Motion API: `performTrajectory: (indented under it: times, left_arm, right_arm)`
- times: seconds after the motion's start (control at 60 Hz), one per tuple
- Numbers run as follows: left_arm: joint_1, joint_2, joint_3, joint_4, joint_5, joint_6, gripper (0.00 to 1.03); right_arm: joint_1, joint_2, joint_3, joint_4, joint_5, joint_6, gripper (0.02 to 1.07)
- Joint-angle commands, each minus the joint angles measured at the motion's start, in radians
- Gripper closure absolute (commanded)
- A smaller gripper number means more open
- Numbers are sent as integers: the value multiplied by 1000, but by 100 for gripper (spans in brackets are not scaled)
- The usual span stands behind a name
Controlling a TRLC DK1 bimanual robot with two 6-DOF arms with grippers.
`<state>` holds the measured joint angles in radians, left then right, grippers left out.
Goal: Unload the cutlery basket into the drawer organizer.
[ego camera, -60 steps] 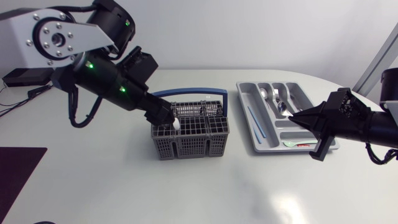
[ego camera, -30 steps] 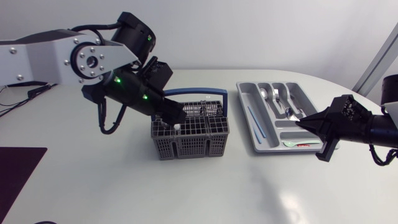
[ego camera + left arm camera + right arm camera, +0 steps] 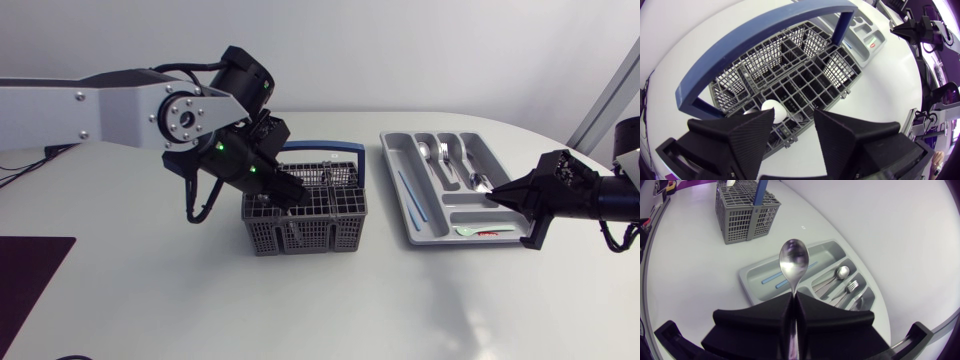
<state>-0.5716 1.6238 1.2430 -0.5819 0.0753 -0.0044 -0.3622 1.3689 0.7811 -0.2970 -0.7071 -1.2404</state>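
Cutlery basket (image 3: pixel 305 215) is where the action is, standing mid-worktop (image 3: pixel 150 290), and the left tool (image 3: pixel 794 119) is now right down over its grid, the blue handle (image 3: pixel 765 45) arching ahead of it. The fingers are spread and released. A white rounded utensil end (image 3: pixel 774 109) sits just at one finger's inner face, not pinched. A second ago that tool was at the basket's left corner; the arm has swung in across the top. Out right, the right tool (image 3: pixel 794 305) stays clenched on a spoon (image 3: pixel 794 262) and has backed off slightly from the drawer organizer (image 3: pixel 392 152), so that spoon isn't delivered. My read is that the next pick is lining up.
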Motion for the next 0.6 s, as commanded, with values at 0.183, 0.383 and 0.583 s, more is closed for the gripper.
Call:
performTrajectory:
  times: [0.183, 0.383, 0.583]
  left_arm:
    - [-1, -76, -43, 13, -57, -31, 44]
    - [3, -61, -54, 31, -63, -32, 44]
    - [-8, -28, -50, 47, -63, -45, 44]
  right_arm:
    - [-7, 48, 32, -14, -8, -42, 101]
    - [-12, 71, 41, -21, 0, -87, 101]
    - [-29, 114, 93, -62, 5, -139, 101]
